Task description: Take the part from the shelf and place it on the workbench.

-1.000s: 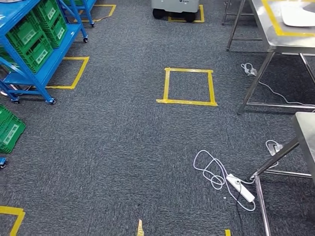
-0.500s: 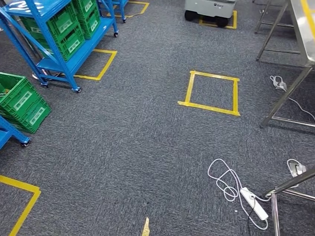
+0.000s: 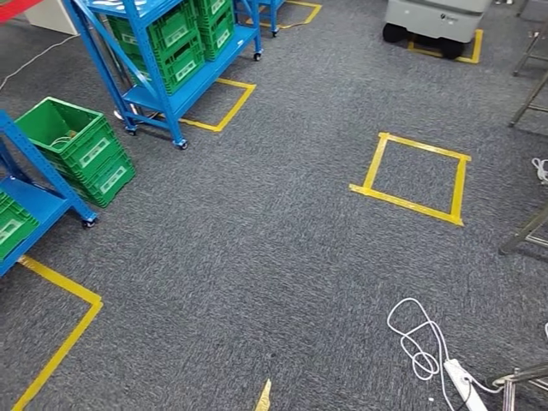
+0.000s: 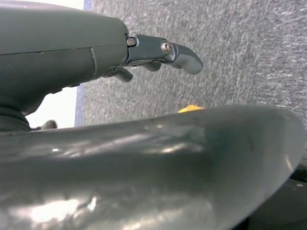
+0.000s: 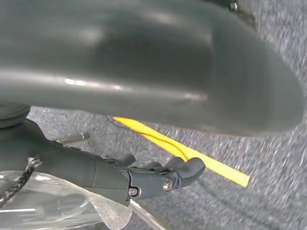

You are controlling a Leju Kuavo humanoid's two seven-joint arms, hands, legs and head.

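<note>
Three blue shelf racks stand at the left in the head view. The middle rack carries several green crates. The nearest rack has an open green crate beside it, low down. What lies in the crates is too small to tell. My left hand hangs over grey carpet with its fingers stretched out and nothing in them. My right hand also hangs over the carpet, its fingers straight and empty. A clear plastic film lies by its wrist.
A yellow tape square marks the carpet at centre right. A grey wheeled machine stands at the back. White cable with a power strip lies at the lower right, beside metal workbench legs. Yellow tape runs at the lower left.
The whole picture has shifted right: the camera has turned left, towards the shelves. The racks and crates now show more fully, and the metal workbench has slid off the right edge.
</note>
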